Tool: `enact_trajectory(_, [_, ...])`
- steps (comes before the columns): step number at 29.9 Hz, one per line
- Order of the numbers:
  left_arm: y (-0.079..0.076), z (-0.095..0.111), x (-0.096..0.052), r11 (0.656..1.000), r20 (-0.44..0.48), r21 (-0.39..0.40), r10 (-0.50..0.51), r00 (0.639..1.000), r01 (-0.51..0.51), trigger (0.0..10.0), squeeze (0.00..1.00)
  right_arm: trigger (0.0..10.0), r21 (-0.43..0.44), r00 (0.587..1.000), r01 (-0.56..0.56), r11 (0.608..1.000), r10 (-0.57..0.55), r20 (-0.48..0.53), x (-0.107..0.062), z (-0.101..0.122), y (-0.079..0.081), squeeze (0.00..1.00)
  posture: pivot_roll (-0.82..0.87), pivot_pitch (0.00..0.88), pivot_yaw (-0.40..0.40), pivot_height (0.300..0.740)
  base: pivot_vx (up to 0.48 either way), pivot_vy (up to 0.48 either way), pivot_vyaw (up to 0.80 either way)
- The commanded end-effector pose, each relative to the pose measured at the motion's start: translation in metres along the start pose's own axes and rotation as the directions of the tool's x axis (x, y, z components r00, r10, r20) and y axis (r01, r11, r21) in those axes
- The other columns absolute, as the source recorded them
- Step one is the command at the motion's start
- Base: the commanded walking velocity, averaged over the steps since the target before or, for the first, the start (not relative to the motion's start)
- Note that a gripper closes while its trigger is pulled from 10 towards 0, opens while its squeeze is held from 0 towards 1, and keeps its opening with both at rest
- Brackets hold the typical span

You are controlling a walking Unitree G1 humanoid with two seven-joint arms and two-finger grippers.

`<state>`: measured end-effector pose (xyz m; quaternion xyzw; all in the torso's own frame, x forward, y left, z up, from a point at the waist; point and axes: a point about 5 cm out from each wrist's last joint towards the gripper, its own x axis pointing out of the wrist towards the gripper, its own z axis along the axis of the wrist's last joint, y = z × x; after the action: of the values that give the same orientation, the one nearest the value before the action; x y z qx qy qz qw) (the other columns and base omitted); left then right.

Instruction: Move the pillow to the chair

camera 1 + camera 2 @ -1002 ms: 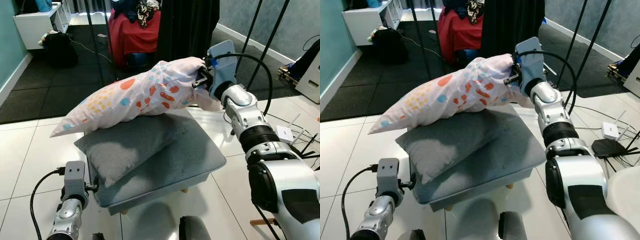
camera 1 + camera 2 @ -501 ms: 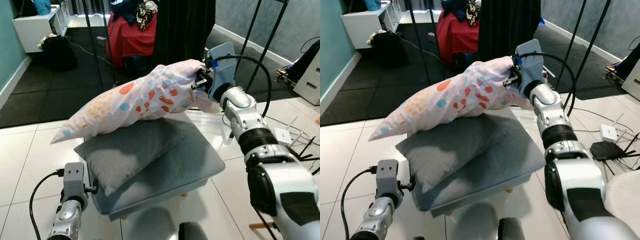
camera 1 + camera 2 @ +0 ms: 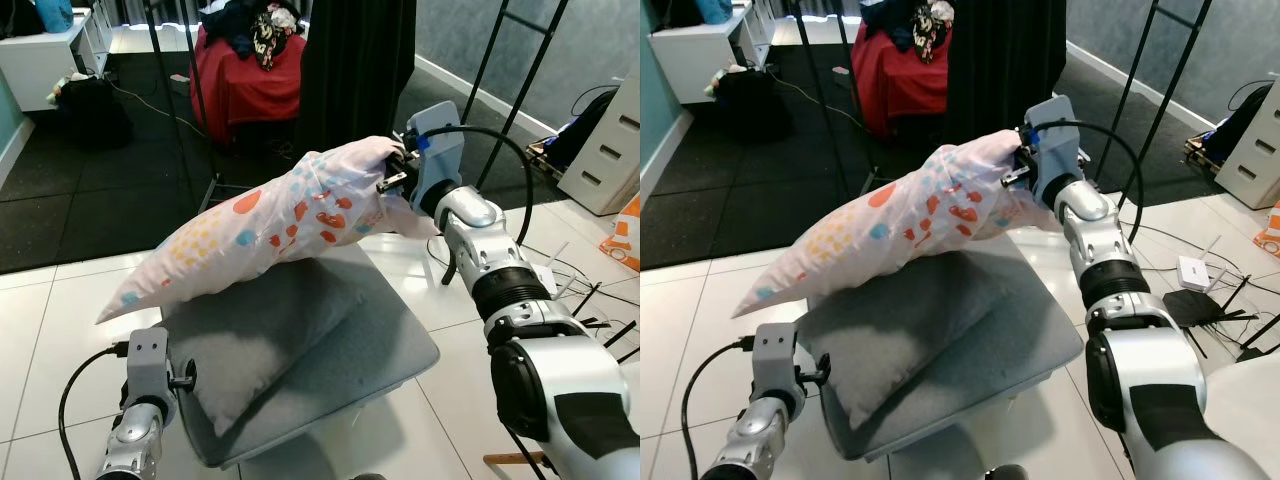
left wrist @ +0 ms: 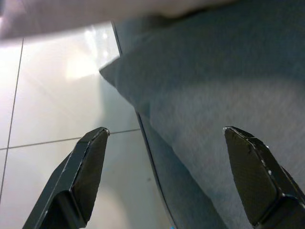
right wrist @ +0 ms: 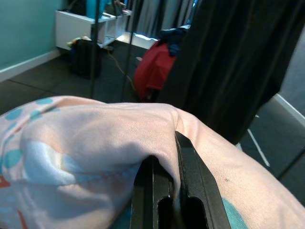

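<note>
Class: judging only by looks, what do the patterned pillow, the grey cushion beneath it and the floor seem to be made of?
Patterned pillow: thin woven fabric, probably cotton; it creases and sags from the right gripper.
Grey cushion: matte, slightly fuzzy upholstery cloth.
Floor: glossy white tiles, likely ceramic, with grout lines and reflections.

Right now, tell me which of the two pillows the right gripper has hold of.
The patterned pillow, pale pink with orange and blue spots: the right gripper pinches its end and holds it up. The plain grey pillow lies beneath it on the grey stool.
</note>
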<state>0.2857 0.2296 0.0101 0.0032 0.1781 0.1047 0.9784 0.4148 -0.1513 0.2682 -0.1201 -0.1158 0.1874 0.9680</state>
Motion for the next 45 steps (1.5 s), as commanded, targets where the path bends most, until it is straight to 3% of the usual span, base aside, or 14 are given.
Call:
enact_trajectory(1, [0.0,-0.006,-0.002,1.0,-0.029,-0.013,0.007,1.0,-0.007,10.0,0.0,0.0,0.001,0.996,0.006,1.0,-0.006,0.09,0.002,0.02,-0.003,0.0,-0.14,0.0,-0.071,0.655,0.0,0.0,0.0])
enact_trajectory(18, [-0.001,-0.009,-0.002,0.999,-0.055,-0.042,0.012,0.998,-0.014,10.0,0.0,0.0,0.003,0.991,-0.03,1.0,0.029,0.129,0.003,0.029,0.0,0.0,-0.15,0.0,-0.071,0.705,-0.307,0.0,0.0])
enact_trajectory(23, [0.0,-0.008,-0.001,0.999,-0.054,-0.038,0.012,0.998,-0.014,10.0,0.0,0.0,0.002,0.989,-0.036,0.999,0.035,0.142,0.004,0.032,0.0,0.0,-0.15,0.0,-0.071,0.74,0.0,0.0,0.0])
enact_trajectory(27, [0.0,-0.008,-0.001,0.999,-0.055,-0.038,0.012,0.998,-0.014,10.0,0.0,0.0,0.002,0.989,-0.036,0.999,0.035,0.142,0.003,0.032,0.0,0.0,-0.15,0.0,-0.071,0.74,0.0,0.0,0.0])
enact_trajectory(28, [-0.001,-0.009,-0.002,0.999,-0.057,-0.032,0.01,0.998,-0.012,10.0,0.0,3.7,-0.003,0.99,-0.027,1.0,0.027,0.141,0.003,0.032,0.0,0.0,-0.15,0.0,-0.073,0.74,0.0,0.0,0.0])
enact_trajectory(30, [-0.001,-0.009,-0.002,1.0,-0.058,-0.027,0.009,0.998,-0.01,10.0,0.0,3.7,-0.006,0.99,-0.021,1.0,0.021,0.141,0.003,0.032,-0.001,0.0,-0.15,0.0,-0.073,0.74,0.0,0.0,0.0])
enact_trajectory(31, [-0.002,-0.01,-0.002,1.0,-0.059,-0.019,0.006,0.998,-0.007,10.0,0.0,10.0,-0.005,0.99,-0.01,1.0,0.011,0.139,0.003,0.031,-0.002,0.0,-0.15,0.0,-0.073,0.74,0.0,0.0,0.0])
enact_trajectory(41, [-0.002,-0.016,-0.004,1.0,-0.084,-0.003,-0.001,0.996,0.0,10.0,0.0,10.0,0.029,0.987,0.025,0.999,-0.029,0.158,0.001,0.038,-0.012,0.0,-0.15,0.0,-0.072,0.74,0.0,0.0,0.0])
enact_trajectory(45, [-0.002,-0.018,-0.005,1.0,-0.093,0.0,-0.002,0.996,0.002,10.0,0.0,10.0,0.038,0.978,0.018,0.999,-0.026,0.207,0.0,0.052,-0.016,0.0,-0.15,0.0,-0.07,0.74,0.0,0.0,0.0])
